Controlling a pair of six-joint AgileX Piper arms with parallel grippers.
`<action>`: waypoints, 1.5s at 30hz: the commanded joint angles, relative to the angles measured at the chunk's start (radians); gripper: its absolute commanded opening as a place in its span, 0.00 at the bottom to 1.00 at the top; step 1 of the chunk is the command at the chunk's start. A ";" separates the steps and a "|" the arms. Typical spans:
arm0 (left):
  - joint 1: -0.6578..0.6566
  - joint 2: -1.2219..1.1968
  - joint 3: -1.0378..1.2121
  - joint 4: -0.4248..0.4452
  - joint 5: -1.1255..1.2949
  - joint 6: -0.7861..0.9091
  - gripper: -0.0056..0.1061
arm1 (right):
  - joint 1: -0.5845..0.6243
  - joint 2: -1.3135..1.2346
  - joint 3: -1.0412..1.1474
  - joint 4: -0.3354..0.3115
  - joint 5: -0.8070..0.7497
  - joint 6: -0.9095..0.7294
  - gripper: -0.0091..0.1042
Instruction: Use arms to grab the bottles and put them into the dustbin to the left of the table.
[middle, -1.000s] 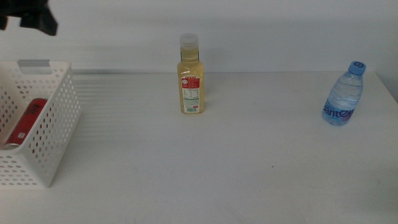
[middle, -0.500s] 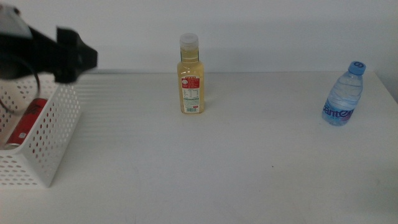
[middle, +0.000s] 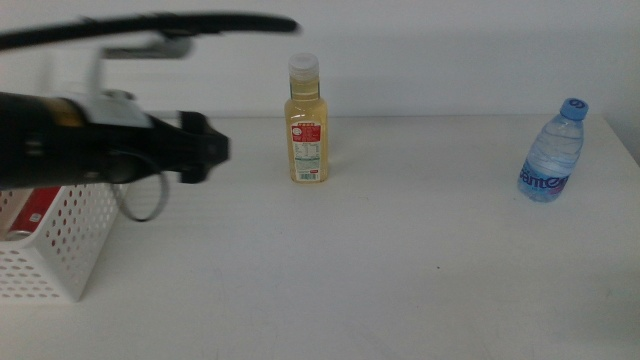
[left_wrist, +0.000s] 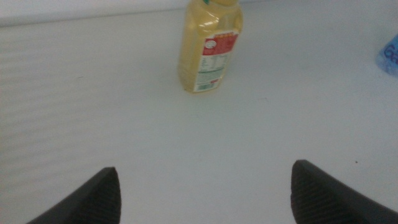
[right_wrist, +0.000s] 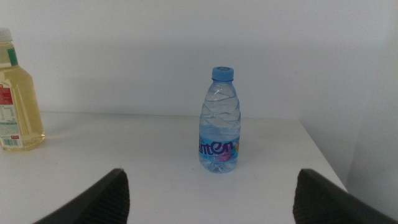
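My left gripper (middle: 212, 150) is open and empty above the table, just right of the dustbin (middle: 60, 262) and left of the yellow-liquid bottle (middle: 306, 125). It is blurred by motion. In the left wrist view the yellow bottle (left_wrist: 210, 50) stands upright ahead of the wide-apart jaws of the left gripper (left_wrist: 205, 174). The red soda can (middle: 36, 206) lies inside the dustbin, partly hidden by the arm. The blue-capped water bottle (middle: 551, 155) stands at the far right. My right gripper (right_wrist: 211, 180) is open, faces the water bottle (right_wrist: 219, 121) from a distance, and is out of the middle view.
The white table (middle: 400, 260) ends just beyond the water bottle on the right. A thick black cable (middle: 160, 22) arcs over the left arm. The yellow bottle (right_wrist: 15, 102) also shows at the edge of the right wrist view.
My left arm has swung from above the dustbin to the right, towards the yellow bottle. The bottles and the can have not moved.
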 joint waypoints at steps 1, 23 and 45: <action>-0.029 0.032 -0.028 -0.037 -0.129 0.032 0.86 | -0.005 -0.028 -0.007 0.000 -0.075 -0.008 0.72; -0.189 0.590 -0.028 -0.037 -0.976 0.015 0.86 | -0.005 -0.028 -0.007 0.000 -0.075 -0.008 0.72; -0.173 0.841 -0.261 -0.202 -1.122 0.193 0.86 | -0.005 -0.028 -0.007 0.000 -0.075 -0.008 0.72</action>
